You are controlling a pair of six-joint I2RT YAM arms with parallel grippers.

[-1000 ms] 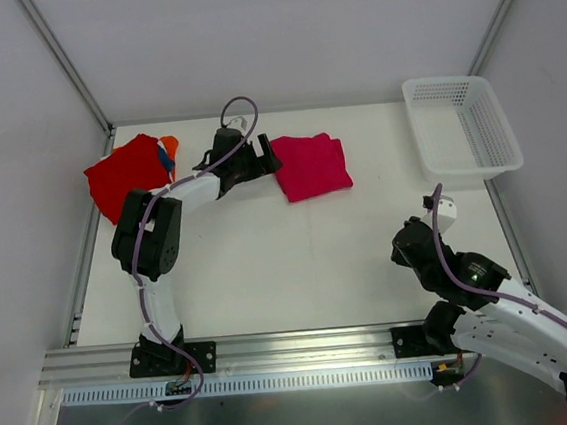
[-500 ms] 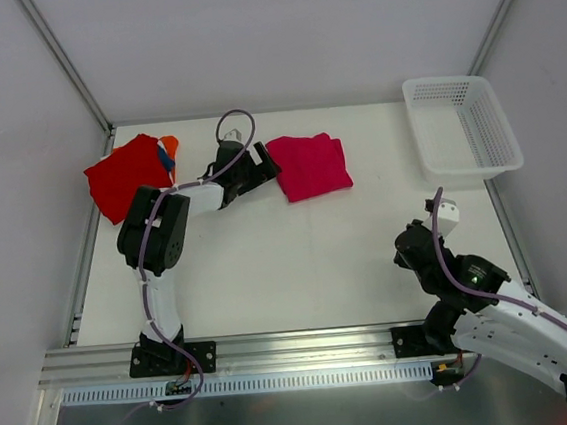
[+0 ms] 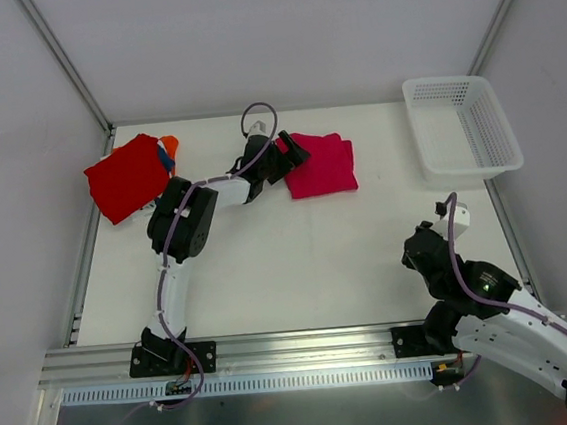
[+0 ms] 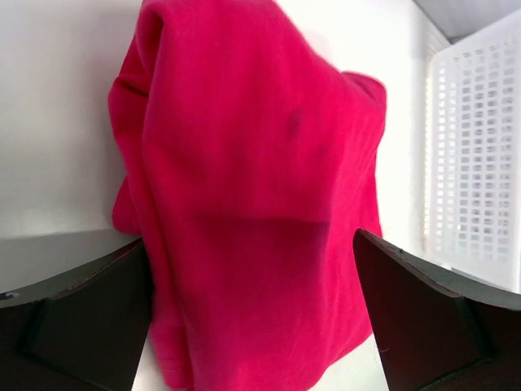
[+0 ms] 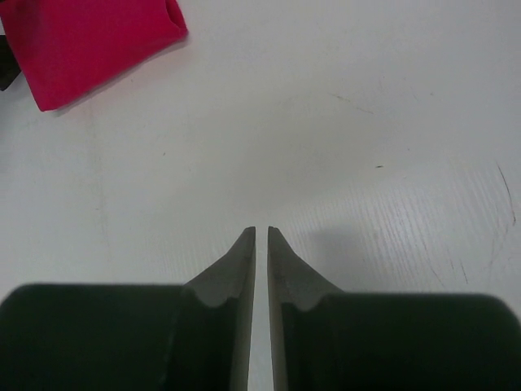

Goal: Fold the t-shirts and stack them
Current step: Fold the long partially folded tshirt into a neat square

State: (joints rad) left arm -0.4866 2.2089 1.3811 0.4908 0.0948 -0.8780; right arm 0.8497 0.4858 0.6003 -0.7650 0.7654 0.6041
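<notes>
Left gripper [image 3: 293,154], spread wide, straddles the magenta t-shirt [image 3: 325,166], white basket [image 3: 465,131] beyond. It has pushed rightward, shifting that t-shirt.

My overhead view is bright and evenly lit from above. The white surface [image 3: 268,264] nearly washes out, and the arms cast only short, soft shadows. On the left wrist camera the pink shirt [image 4: 252,147] is close and slightly soft, with a shadow band across its lower half by the underexposed left tool [image 4: 252,309]. The right tool's grey fingertips are fairly sharp, while the scratches beyond them are faint.
</notes>
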